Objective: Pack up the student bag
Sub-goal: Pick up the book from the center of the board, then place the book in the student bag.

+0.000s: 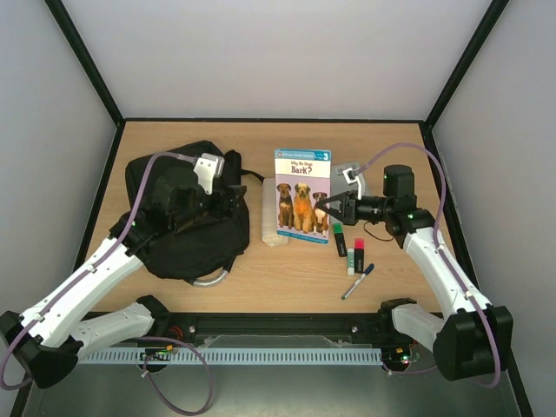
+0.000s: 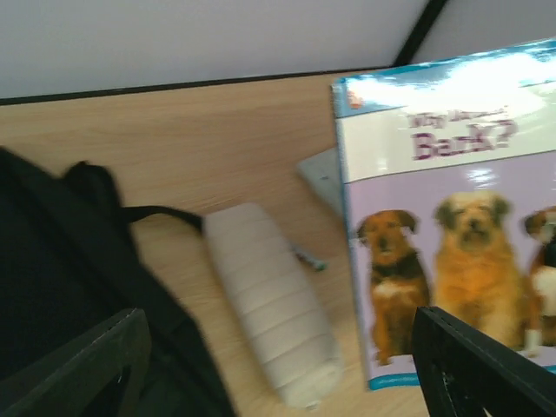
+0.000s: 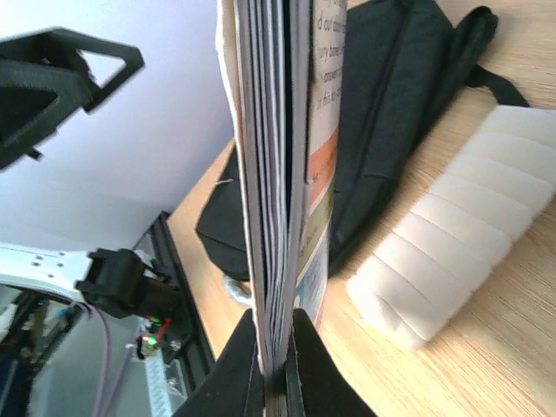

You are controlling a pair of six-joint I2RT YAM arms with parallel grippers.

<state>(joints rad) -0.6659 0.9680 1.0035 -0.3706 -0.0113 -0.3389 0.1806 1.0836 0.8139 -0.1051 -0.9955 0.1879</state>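
The black student bag (image 1: 187, 230) lies at the left of the table, its silver loop handle (image 1: 213, 280) toward the near edge. My left gripper (image 1: 228, 193) hovers open over the bag's right side, nothing between its fingers (image 2: 486, 365). The bag's edge (image 2: 52, 261) shows below it. A dog book (image 1: 300, 191) titled "Bark?" is pinched at its right edge by my right gripper (image 1: 323, 208). In the right wrist view the jaws (image 3: 278, 347) are shut on the book's pages (image 3: 274, 174). A white ribbed roll (image 1: 274, 217) lies between bag and book.
Right of the book lie a green marker (image 1: 339, 239), a red-capped marker (image 1: 359, 254), a small green-white stick (image 1: 351, 259) and a blue pen (image 1: 358, 281). A grey object (image 1: 352, 178) sits behind the right gripper. Black frame rails border the table.
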